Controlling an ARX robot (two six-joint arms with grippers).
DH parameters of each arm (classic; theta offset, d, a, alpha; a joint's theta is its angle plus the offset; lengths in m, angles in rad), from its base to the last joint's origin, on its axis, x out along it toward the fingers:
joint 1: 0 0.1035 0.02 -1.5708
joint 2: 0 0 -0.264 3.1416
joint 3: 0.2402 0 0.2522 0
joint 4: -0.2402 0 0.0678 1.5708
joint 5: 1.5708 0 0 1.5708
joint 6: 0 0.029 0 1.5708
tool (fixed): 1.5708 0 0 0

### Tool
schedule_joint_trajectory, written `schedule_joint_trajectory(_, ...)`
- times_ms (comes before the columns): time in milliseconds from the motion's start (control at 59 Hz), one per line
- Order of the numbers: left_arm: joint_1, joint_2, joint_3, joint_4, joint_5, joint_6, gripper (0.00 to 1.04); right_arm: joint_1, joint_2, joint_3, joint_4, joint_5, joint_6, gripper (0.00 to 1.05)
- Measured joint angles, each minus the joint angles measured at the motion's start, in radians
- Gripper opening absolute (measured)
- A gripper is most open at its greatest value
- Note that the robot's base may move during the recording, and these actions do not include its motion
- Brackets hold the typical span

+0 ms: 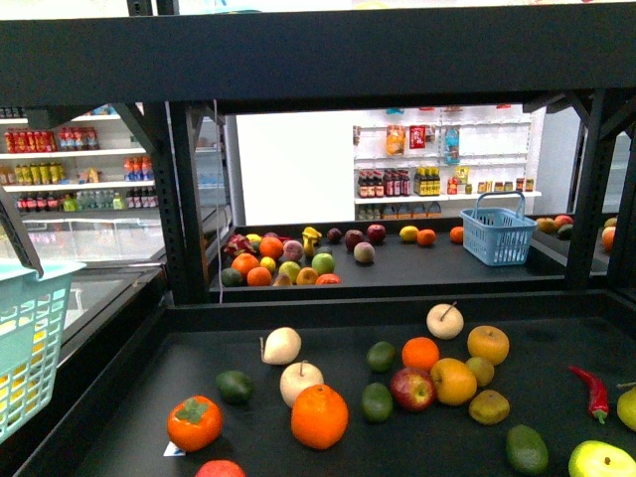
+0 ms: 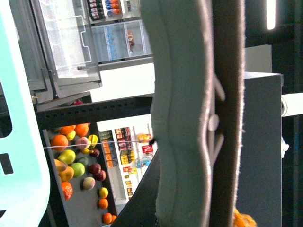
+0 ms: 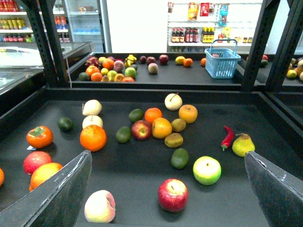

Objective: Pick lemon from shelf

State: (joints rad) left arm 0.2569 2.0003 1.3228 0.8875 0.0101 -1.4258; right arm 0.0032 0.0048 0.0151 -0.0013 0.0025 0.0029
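Green apple dead ahead of right gripper (image 3: 166, 156), jaws wide open.
Likely green apple (image 1: 489, 406) sits on the shelf (image 1: 129, 417) deck, just right of the red apple (image 1: 411, 389). Right arm nearer. Left gripper (image 2: 210, 118): can't tell its state.

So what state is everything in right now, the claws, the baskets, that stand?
right gripper: open, jaws wide apart, holding nothing.
left gripper: too close to its camera to tell open or shut.
shelf: tray deck loaded with loose fruit.
blue basket: upright on the far tray, handle raised.
teal basket: upright at the left edge, yellow showing through its mesh.
red chili: lying flat on the deck.
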Motion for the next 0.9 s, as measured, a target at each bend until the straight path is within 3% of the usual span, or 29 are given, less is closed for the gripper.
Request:
schedule_joint_trajectory(542,0.079,0.227,0.196,0.104,0.095,-0.070,0.07,0.000,0.000,0.000,0.000,0.000,0.000,0.97)
schedule_joint_trajectory(898,0.113,0.259,0.157,0.220,0.153,-0.102,0.07,0.000,0.000,0.000,0.000,0.000,0.000,0.97)
